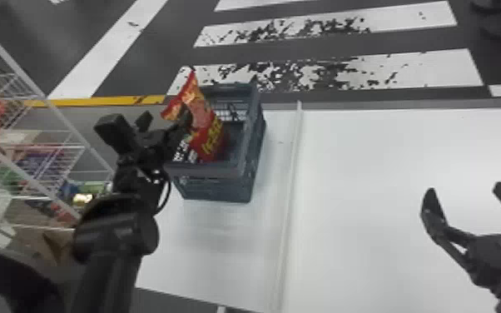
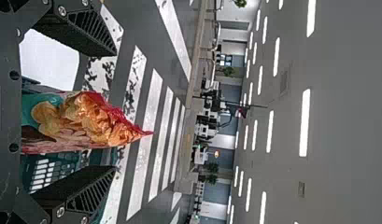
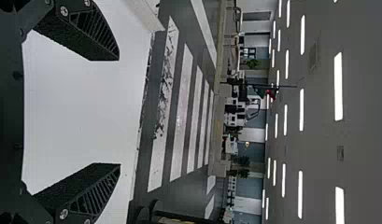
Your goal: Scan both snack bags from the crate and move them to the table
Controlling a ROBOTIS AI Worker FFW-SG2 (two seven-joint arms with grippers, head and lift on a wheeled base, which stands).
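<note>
The fingers of my left gripper (image 2: 115, 111) and right gripper (image 3: 119, 112) are spread wide, empty, the left's straddling the red snack bag (image 2: 88, 120) in the left-hand crate (image 1: 220, 187), so I'd centre, squeeze lightly, then lift straight.

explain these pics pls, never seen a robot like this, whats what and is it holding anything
This is a robot with two black arms, each ending in a two-fingered gripper. The head view looks down from its head; the two wrist views come from cameras on the arms and lie sideways.

On the white table stands a blue-grey crate, with a red snack bag sticking up out of it. I cannot tell whether a second bag is in there.

The left gripper is open around the bag, with gaps on both sides, so it seems not to be holding it. The right gripper is open and empty over the table.
</note>
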